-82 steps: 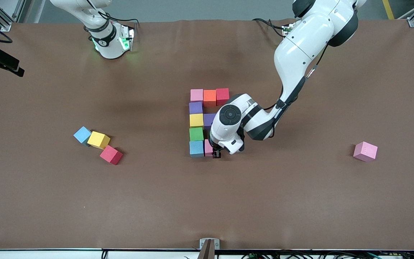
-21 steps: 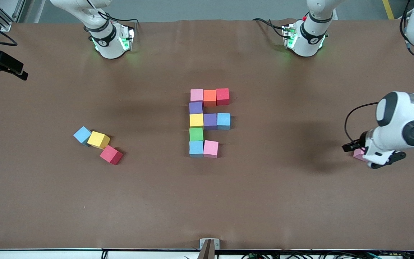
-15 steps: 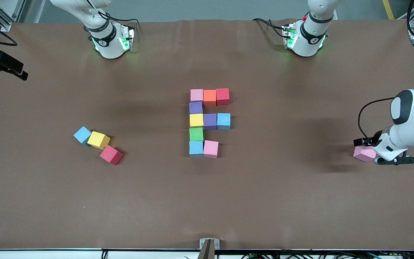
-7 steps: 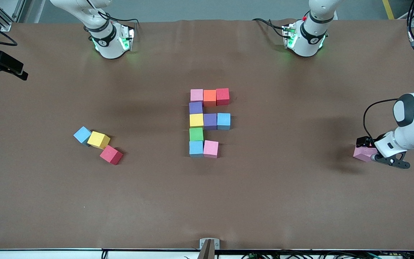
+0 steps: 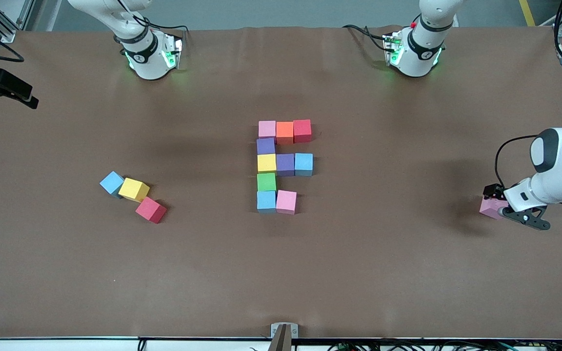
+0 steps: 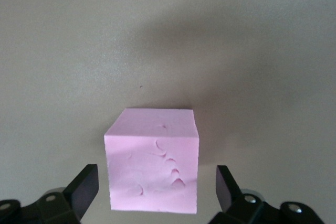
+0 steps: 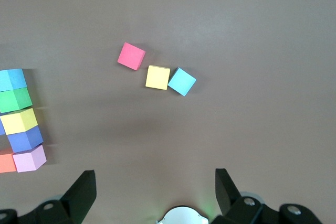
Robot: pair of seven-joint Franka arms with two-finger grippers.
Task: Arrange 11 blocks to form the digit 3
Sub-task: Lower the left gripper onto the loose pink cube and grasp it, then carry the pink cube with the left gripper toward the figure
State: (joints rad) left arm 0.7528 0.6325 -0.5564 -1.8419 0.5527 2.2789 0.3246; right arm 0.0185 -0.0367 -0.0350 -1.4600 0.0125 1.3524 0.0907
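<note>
The digit 3 figure [image 5: 267, 163] lies mid-table: a bar of pink [image 5: 267, 129], orange [image 5: 285, 132] and red [image 5: 302, 130], a column of purple, yellow, green and light blue, a purple and light blue middle bar, and a pink cube [image 5: 286, 202] nearest the front camera. A lone pink cube [image 5: 491, 208] sits at the left arm's end. My left gripper [image 5: 498, 203] is open and low around it. In the left wrist view the cube [image 6: 152, 161] sits between the fingers [image 6: 84, 187], with a gap on each side. My right gripper [image 7: 155, 187] is open and empty, at the left edge of the front view.
A light blue cube [image 5: 111, 183], a yellow cube [image 5: 133, 189] and a red cube [image 5: 150, 210] lie loose together toward the right arm's end; they also show in the right wrist view [image 7: 157, 77]. The right arm's base [image 5: 149, 58] stands at the table's edge.
My left arm left the figure, where a pink cube now lies, crossed to the lone pink cube and came down with its open fingers either side of it. The right arm has not moved.
</note>
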